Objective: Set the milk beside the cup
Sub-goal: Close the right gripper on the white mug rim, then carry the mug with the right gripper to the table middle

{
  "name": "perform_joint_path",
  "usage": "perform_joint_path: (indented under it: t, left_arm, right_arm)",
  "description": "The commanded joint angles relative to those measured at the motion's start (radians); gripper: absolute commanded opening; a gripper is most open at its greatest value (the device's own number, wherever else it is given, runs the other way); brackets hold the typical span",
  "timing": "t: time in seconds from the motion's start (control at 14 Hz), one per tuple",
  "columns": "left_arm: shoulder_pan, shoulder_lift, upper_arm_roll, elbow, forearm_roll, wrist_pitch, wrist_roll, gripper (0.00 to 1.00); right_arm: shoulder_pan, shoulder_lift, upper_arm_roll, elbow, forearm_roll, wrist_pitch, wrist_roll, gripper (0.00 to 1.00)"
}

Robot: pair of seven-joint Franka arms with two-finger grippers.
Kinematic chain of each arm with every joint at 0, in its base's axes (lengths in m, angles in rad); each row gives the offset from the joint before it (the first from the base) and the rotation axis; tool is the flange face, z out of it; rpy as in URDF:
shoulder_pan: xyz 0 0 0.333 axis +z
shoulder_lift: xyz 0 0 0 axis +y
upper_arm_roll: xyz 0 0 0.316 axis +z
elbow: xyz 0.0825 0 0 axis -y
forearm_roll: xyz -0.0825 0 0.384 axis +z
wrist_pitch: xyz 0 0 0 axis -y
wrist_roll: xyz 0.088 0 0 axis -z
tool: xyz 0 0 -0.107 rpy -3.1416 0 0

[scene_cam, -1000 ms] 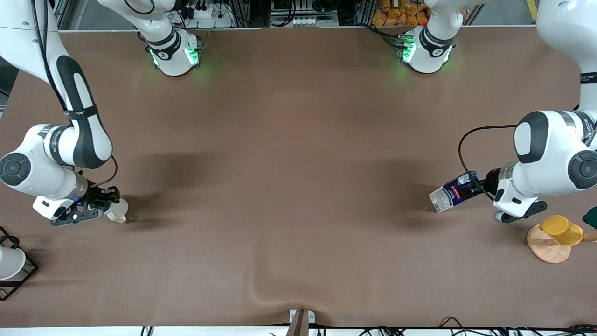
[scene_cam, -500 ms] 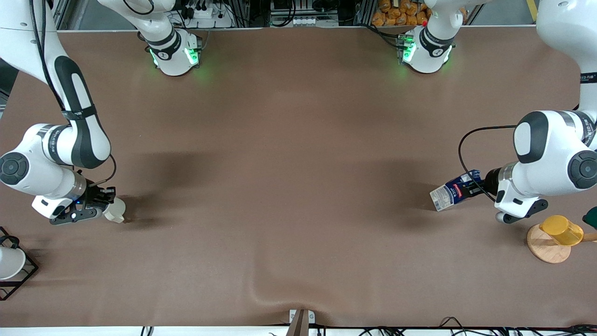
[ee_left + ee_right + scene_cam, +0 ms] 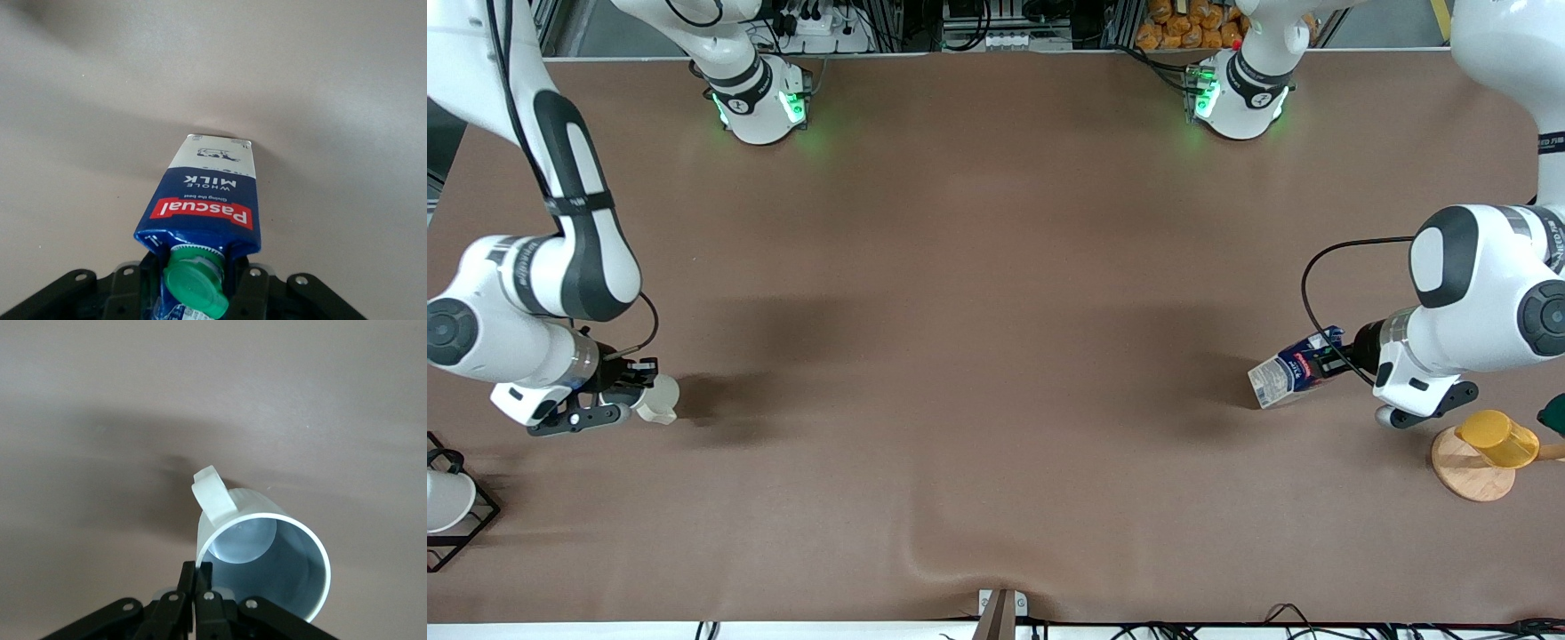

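Milk carton [image 3: 1288, 377]: dark blue upper body, red band reading "Pascual", white text "WHOLE MILK" under it, white base section with a small printed drawing, round green screw cap [image 3: 194, 287] at the gabled top. Carton is tilted, base end pointing away from the claw and down toward the brown table [image 3: 978, 356], cap end tucked between the fingers.

Left gripper [image 3: 1332, 357]: fingers closed on the carton's top, one on each side of the cap region, seen in the left wrist view [image 3: 193, 283]. The carton projects straight out from the fingertips, over the table at the left arm's end. Whether the base touches the table surface: cannot tell.

Cream mug [image 3: 657, 400]: off-white ribbed outside, grey interior, small loop handle [image 3: 212, 495] on the side. It lies tilted, its mouth facing the claw.

Right gripper [image 3: 637, 388]: fingers pinched narrow on the mug's rim [image 3: 198, 577], the mug's body extending out from the fingertips, at the right arm's end of the table. Mug and milk carton are well apart.

Yellow cup [image 3: 1497, 438] hangs on a wooden mug stand with a round base near the left gripper, nearer the front camera.
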Motion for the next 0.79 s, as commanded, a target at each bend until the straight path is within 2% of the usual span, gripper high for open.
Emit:
perform_joint_path:
  t: [0.0,0.29,0.43,0.71]
  left_arm:
    - [-0.001,-0.016,-0.015,0.052,-0.006,-0.085,-0.014,0.42]
    - [-0.001,-0.025,-0.030,0.083,-0.003,-0.132,-0.011,0.42]
    - [0.000,-0.030,-0.030,0.083,-0.003,-0.140,-0.006,0.42]
    - [0.000,-0.044,-0.042,0.085,-0.002,-0.163,-0.006,0.43]
  right_arm:
    - [0.065,-0.053,0.023,0.084,0.017,-0.129,0.125,0.00]
    - [0.247,-0.044,0.106,0.135,0.015,-0.149,0.529,0.00]
    - [0.360,-0.011,0.108,0.189,0.017,-0.143,0.689,0.00]
    - [0.531,0.017,0.106,0.194,0.043,-0.088,0.929,0.00]
